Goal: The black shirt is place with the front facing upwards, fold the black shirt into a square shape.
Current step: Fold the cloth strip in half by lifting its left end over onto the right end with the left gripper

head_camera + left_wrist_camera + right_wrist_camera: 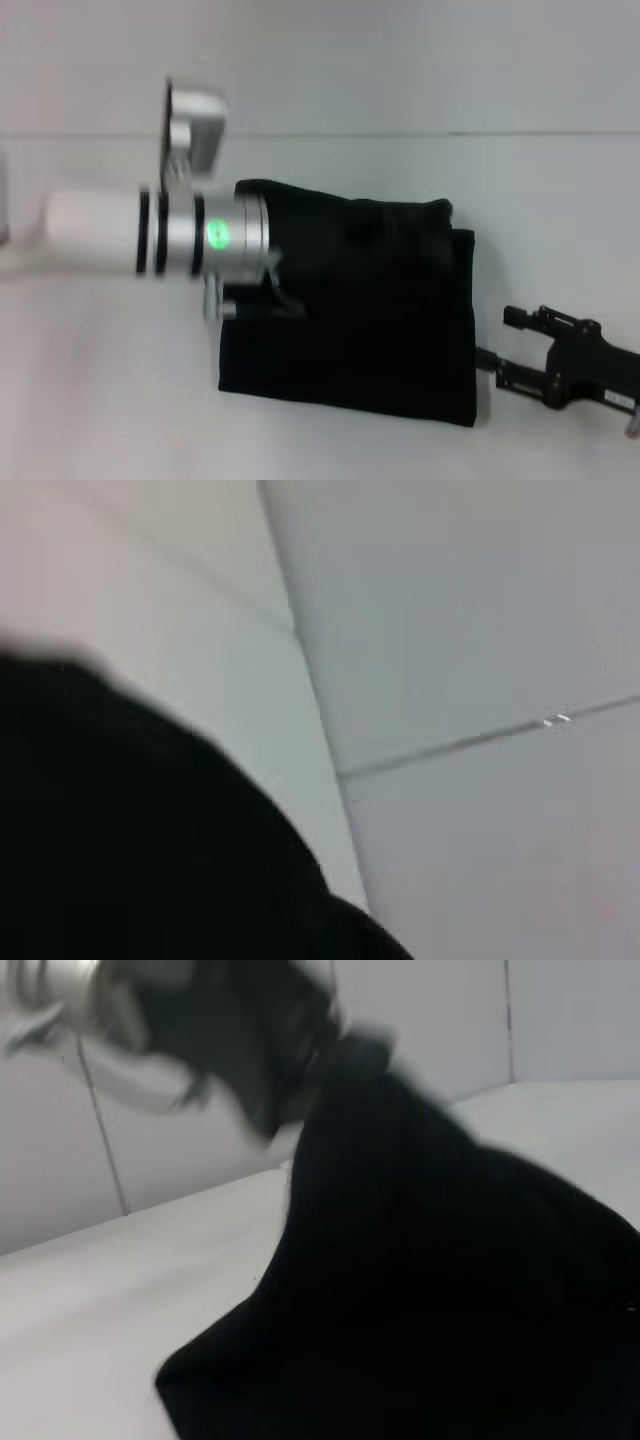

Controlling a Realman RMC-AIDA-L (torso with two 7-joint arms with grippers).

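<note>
The black shirt (370, 320) lies folded into a rough rectangle on the white table (110, 390). My left gripper (290, 255) hangs over the shirt's upper right part, behind its silver wrist. In the right wrist view the left gripper (275, 1055) holds a peak of the black shirt (450, 1290) raised off the table. The left wrist view shows a dark mass of the black shirt (120, 830) close up at the lower left, with pale table and wall filling most of the rest. My right gripper (495, 362) rests low on the table just off the shirt's right edge, apart from the cloth.
A pale wall (420, 60) rises behind the table's far edge. Bare white tabletop surrounds the shirt on the left, the front and the far right (560, 220).
</note>
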